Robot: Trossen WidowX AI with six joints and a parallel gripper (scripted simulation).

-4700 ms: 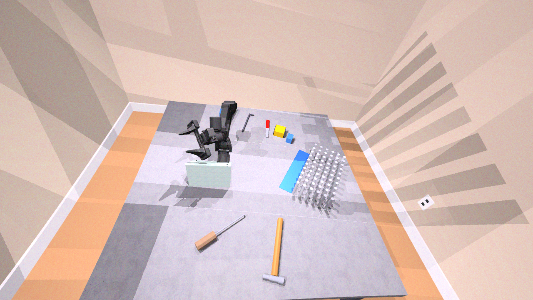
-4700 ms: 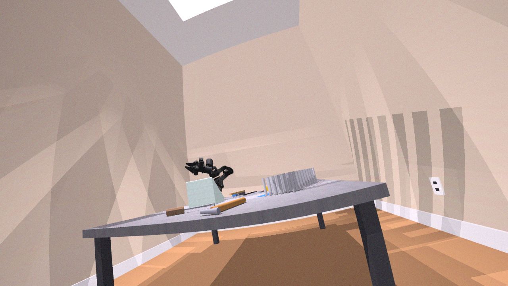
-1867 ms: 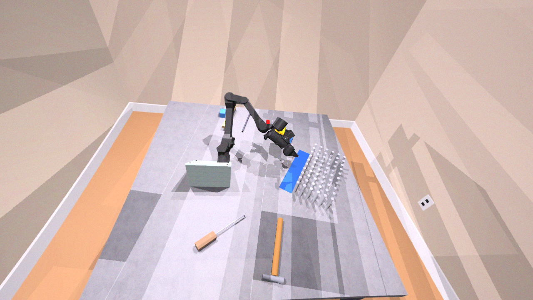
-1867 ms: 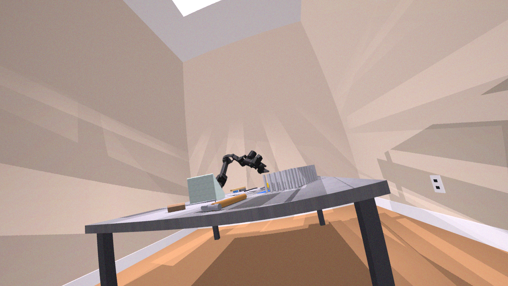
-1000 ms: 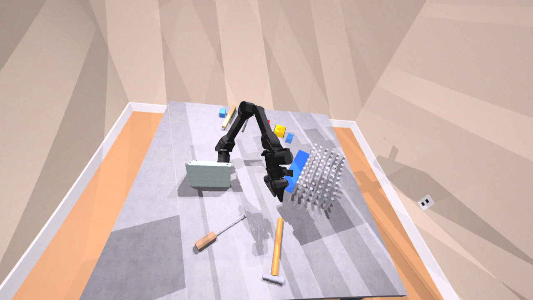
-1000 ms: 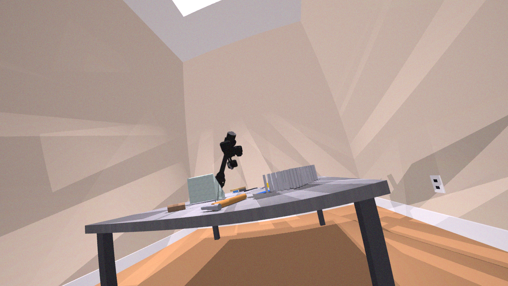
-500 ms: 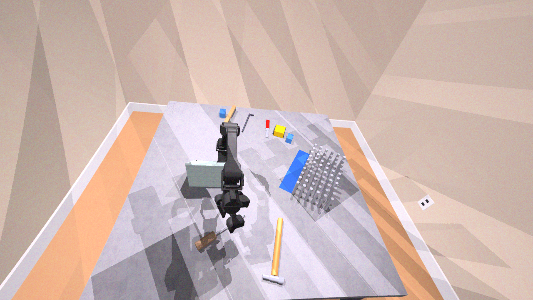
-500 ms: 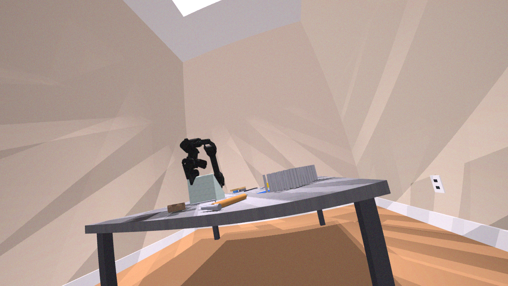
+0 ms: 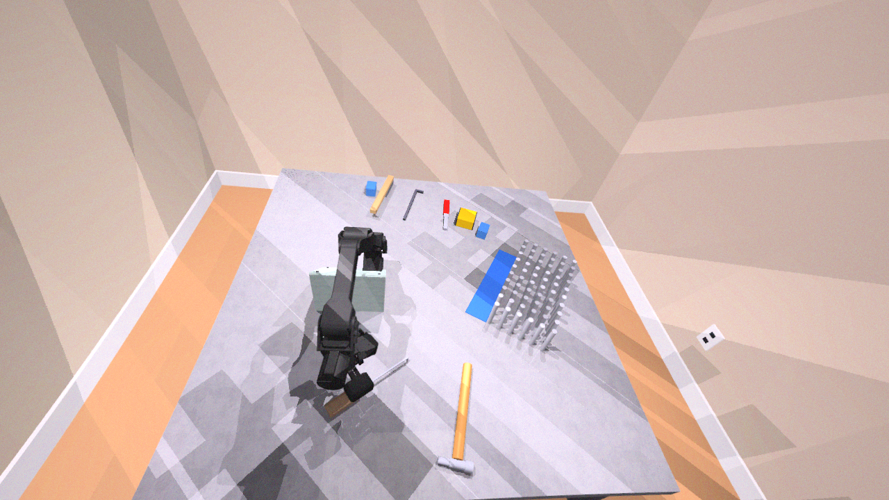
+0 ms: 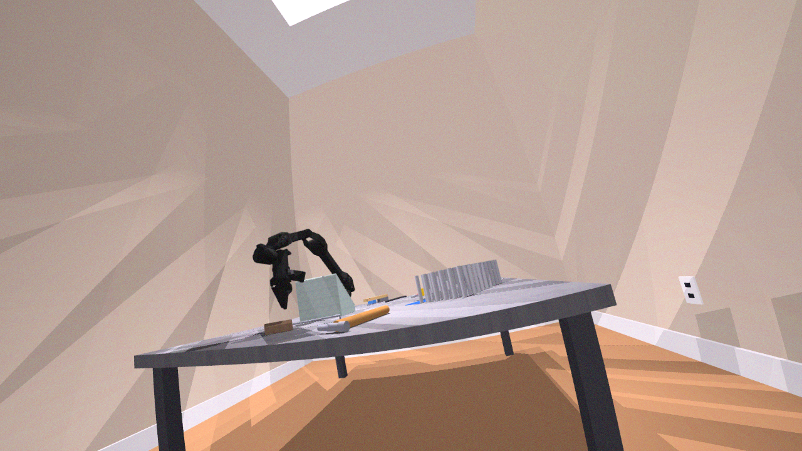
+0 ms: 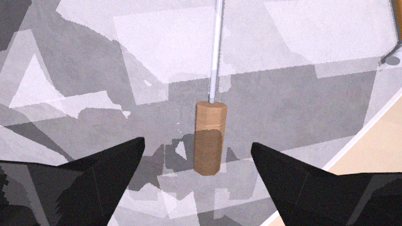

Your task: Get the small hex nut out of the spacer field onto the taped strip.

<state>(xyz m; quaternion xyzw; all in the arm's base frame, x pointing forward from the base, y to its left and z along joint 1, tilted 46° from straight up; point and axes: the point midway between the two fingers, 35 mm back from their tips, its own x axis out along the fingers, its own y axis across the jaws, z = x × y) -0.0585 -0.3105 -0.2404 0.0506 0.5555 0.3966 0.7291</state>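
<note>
My gripper (image 10: 284,306) (image 11: 199,145) is open and empty, pointing down above the wooden handle (image 9: 336,407) (image 10: 278,327) (image 11: 210,141) of a thin-shafted tool. In the wrist view the handle lies between the spread fingertips, below them on the table. Its straight metal shaft (image 9: 391,369) (image 11: 216,47) points away from the fingers. The grey metal spacers (image 9: 527,326) (image 10: 459,282) stand upright in a dense field at the table's right. The blue taped strip (image 9: 491,282) (image 10: 415,303) runs along the field's left side. The nut cannot be made out among the spacers.
A hammer (image 9: 462,410) (image 10: 364,317) lies right of the wooden-handled tool. A pale green block (image 9: 354,292) (image 10: 319,300) stands beside the arm. At the back lie a wooden stick (image 9: 383,194), a dark hex key (image 9: 410,205), a red-handled tool (image 9: 446,206), a yellow block (image 9: 466,218) and two blue cubes (image 9: 371,188).
</note>
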